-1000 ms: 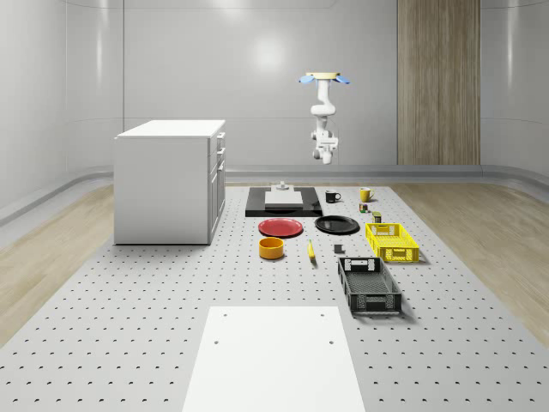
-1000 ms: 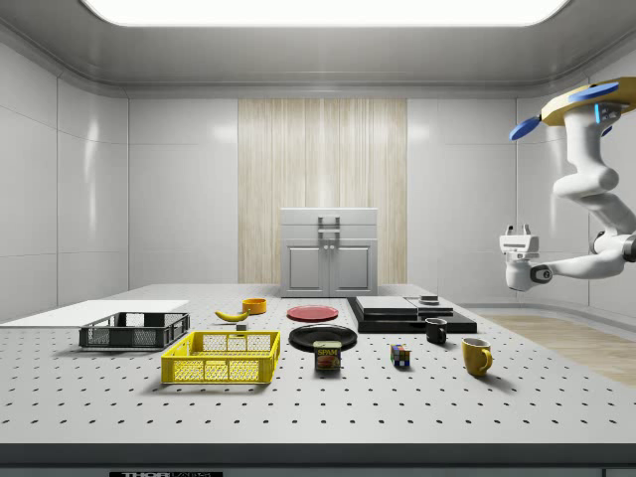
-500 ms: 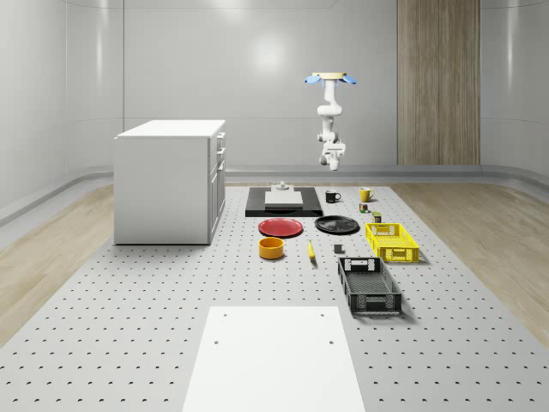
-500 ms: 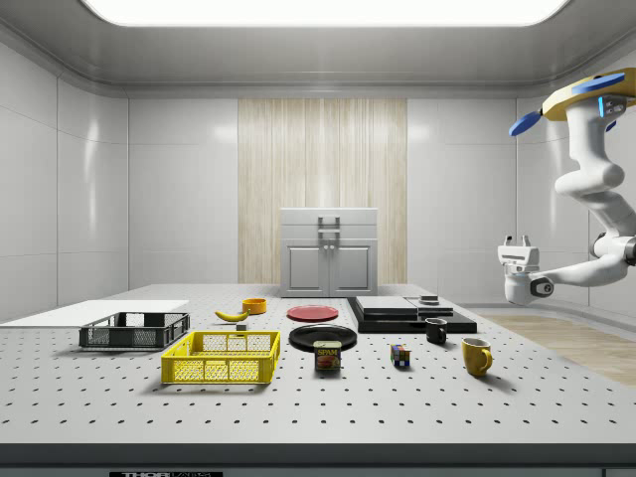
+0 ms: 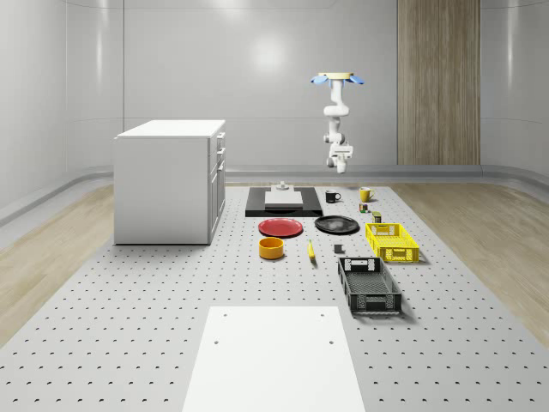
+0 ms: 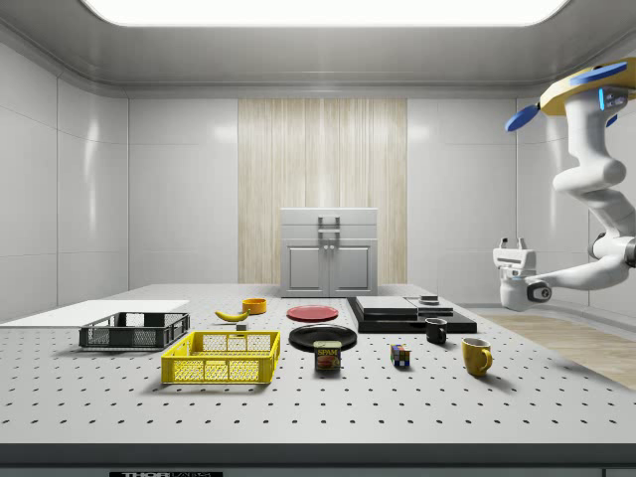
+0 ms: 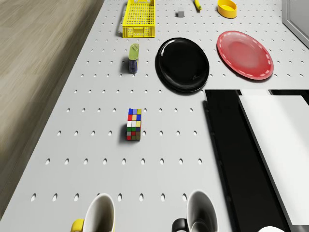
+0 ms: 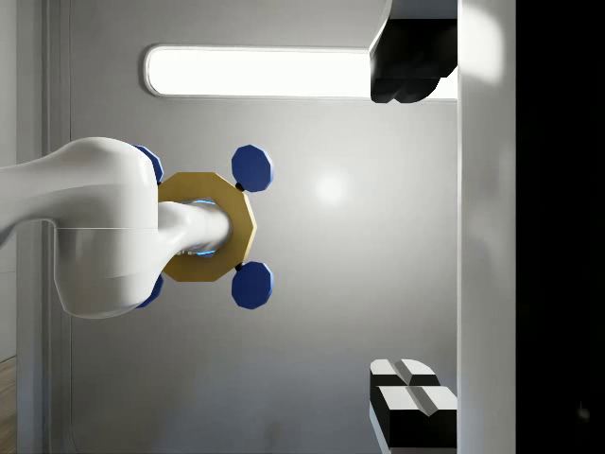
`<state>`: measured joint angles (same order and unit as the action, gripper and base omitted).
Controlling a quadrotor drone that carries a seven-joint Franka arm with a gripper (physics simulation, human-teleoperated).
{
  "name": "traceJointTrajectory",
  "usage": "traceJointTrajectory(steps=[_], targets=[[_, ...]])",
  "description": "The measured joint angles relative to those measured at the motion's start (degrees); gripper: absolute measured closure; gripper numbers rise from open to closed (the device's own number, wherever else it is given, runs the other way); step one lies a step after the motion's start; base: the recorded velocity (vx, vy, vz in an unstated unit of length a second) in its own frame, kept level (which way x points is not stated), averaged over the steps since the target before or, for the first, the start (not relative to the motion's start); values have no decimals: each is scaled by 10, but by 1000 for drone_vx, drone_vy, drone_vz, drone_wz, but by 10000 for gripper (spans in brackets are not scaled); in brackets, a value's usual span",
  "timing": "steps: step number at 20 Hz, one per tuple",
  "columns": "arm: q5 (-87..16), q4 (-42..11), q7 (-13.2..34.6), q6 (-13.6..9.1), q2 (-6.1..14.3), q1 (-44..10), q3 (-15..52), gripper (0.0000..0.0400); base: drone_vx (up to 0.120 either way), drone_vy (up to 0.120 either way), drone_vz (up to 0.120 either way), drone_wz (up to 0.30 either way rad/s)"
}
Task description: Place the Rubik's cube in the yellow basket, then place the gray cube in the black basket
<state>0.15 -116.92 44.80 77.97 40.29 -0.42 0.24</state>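
We are hovering high above the far end of the worktop (image 5: pixel 283 283), and over the last second our drone (image 5: pixel 341 78) has drifted toward the whole-scene view's right, from above the black slab toward the mugs, while the arm has swung round beneath it. The gripper (image 6: pixel 514 245) now points upward in the side view, where before it sat a touch higher and further to that view's right; it holds nothing, and its fingers (image 6: pixel 504 241) stand wide apart. That shift brings us closer to the Rubik's cube (image 7: pixel 134 124), which lies on the worktop just past the yellow mug (image 7: pixel 96 215) and black mug (image 7: pixel 199 215) in the drone view, untouched. We judge the first step as barely begun: the gripper still has to turn downward and descend before any grasp. The yellow basket (image 7: pixel 139 18) waits beyond the can (image 7: pixel 133 58), the gray cube (image 7: pixel 180 14) sits near it, and the black basket (image 5: pixel 369 285) lies nearer the whole-scene view's front.
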Motion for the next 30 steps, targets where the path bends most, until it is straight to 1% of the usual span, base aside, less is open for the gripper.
traceJointTrajectory(steps=[11,30], targets=[[0,-2,0,4,3,-1,1,0,120,120,0,0],[-18,-7,2,12,8,-5,14,0,120,2,0,0]])
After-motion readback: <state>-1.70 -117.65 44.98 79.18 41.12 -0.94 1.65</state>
